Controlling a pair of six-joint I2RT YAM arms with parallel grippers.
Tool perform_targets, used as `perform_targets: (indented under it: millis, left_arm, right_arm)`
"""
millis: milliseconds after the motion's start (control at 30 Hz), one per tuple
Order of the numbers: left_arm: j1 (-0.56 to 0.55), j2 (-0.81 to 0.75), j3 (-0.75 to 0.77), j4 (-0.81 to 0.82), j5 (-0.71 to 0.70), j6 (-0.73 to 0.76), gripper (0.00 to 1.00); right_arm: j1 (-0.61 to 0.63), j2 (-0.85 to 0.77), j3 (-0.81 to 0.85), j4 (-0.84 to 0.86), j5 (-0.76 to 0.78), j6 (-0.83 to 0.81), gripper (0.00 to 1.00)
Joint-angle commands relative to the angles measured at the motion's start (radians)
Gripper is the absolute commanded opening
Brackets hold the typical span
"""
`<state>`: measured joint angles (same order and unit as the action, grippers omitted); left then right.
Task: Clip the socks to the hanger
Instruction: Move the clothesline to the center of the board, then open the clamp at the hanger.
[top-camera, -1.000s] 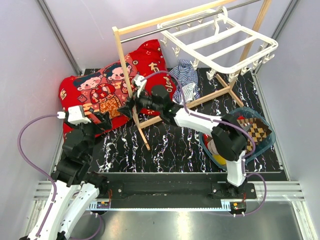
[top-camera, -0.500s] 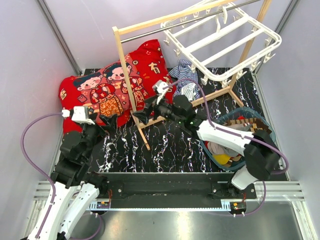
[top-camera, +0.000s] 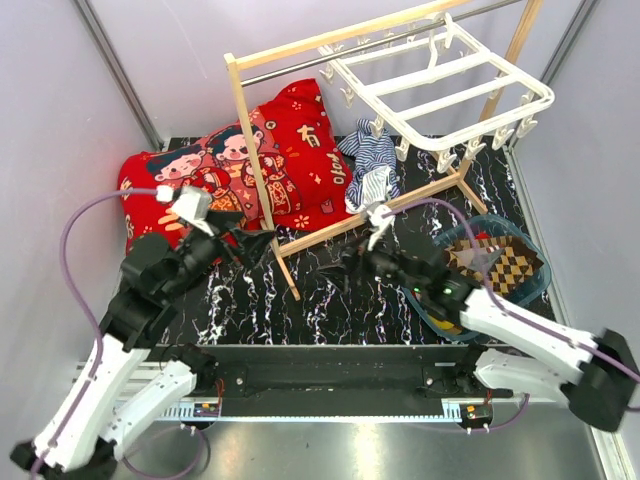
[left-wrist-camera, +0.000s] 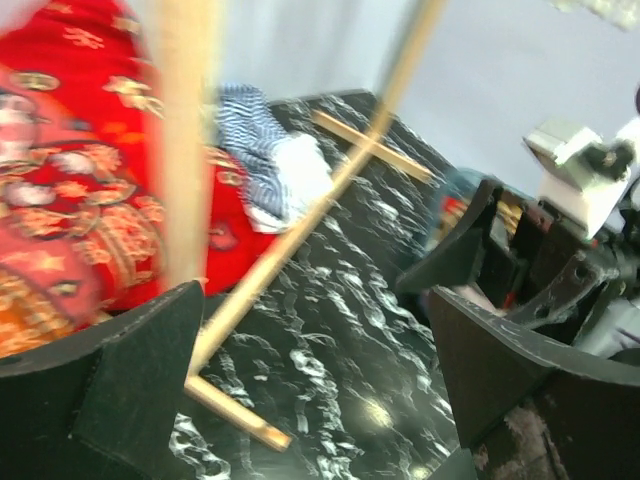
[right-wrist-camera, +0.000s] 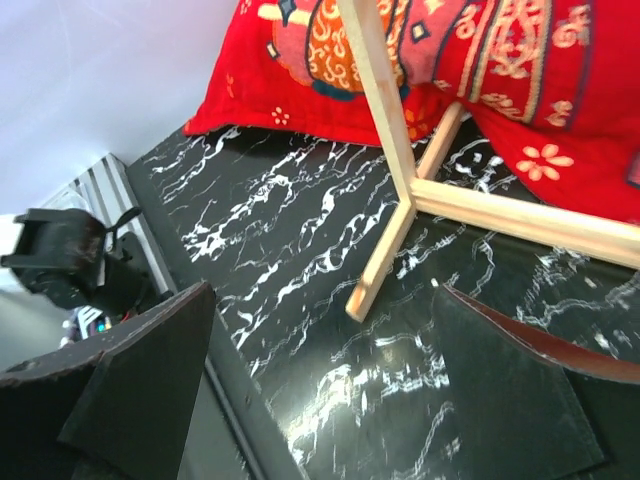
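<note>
Checkered sock (top-camera: 505, 262) lies in basket (top-camera: 543, 272); red cushion (top-camera: 290, 170) bears gold writing (top-camera: 303, 128), seemingly illegible.

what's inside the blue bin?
In the blue bin a diamond-checkered sock lies on top, something yellow at the near edge. The right arm covers the near part; whatever's under the sock is hidden.

This is looking like a robotics lab cell dressed up as a laundry corner. Plain pale wall panels (top-camera: 60, 120) and metal corner struts (top-camera: 115, 70) are boxing in a black marble-patterned table (top-camera: 330, 300). The left arm (top-camera: 120, 340) and right arm (top-camera: 530, 335) are sitting bolted to an aluminium rail (top-camera: 320, 402), trailing purple cables (top-camera: 75, 225). A wooden rack (top-camera: 262, 190), red cushion (top-camera: 290, 140) and blue basket (top-camera: 540, 275) are serving as household props.
</note>
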<state>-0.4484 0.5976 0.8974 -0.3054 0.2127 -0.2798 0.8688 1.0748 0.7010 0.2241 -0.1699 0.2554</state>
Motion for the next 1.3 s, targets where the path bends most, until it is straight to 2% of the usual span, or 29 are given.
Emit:
perform_targets:
  millis: [0, 133, 200, 400, 533, 733, 933, 1033, 1267]
  left_arm:
    - [-0.168, 0.079, 0.09, 0.031, -0.085, 0.011, 0.99]
    - [-0.332, 0.171, 0.123, 0.066, -0.205, 0.025, 0.99]
    - [-0.375, 0.194, 0.132, 0.089, -0.28, 0.036, 0.99]
    - [-0.478, 0.321, 0.173, 0.202, -0.366, 0.036, 0.99]
    - [-0.516, 0.407, 0.228, 0.262, -0.43, 0.019, 0.99]
    - [-0.553, 0.519, 0.346, 0.302, -0.545, -0.018, 0.99]
    - [-0.562, 0.628, 0.472, 0.339, -0.625, 0.005, 0.98]
    - [-0.562, 0.692, 0.553, 0.324, -0.631, 0.053, 0.92]
    - [-0.562, 0.82, 0.662, 0.331, -0.65, 0.008, 0.87]
  right_arm:
    - [0.006, -0.182, -0.014, -0.283, 0.072, 0.008, 1.0]
    - [0.006, -0.369, 0.017, -0.472, 0.134, 0.008, 1.0]
    - [0.006, -0.42, 0.04, -0.572, 0.203, 0.013, 1.0]
    - [0.006, -0.507, 0.164, -0.747, 0.345, -0.037, 1.0]
    - [0.007, -0.55, 0.187, -0.778, 0.476, -0.054, 1.0]
    - [0.006, -0.615, 0.175, -0.778, 0.589, -0.068, 1.0]
    - [0.007, -0.658, 0.15, -0.77, 0.61, -0.084, 1.0]
    - [0.006, -0.67, 0.144, -0.76, 0.593, -0.096, 1.0]
    - [0.006, -0.707, 0.117, -0.733, 0.58, -0.123, 1.0]
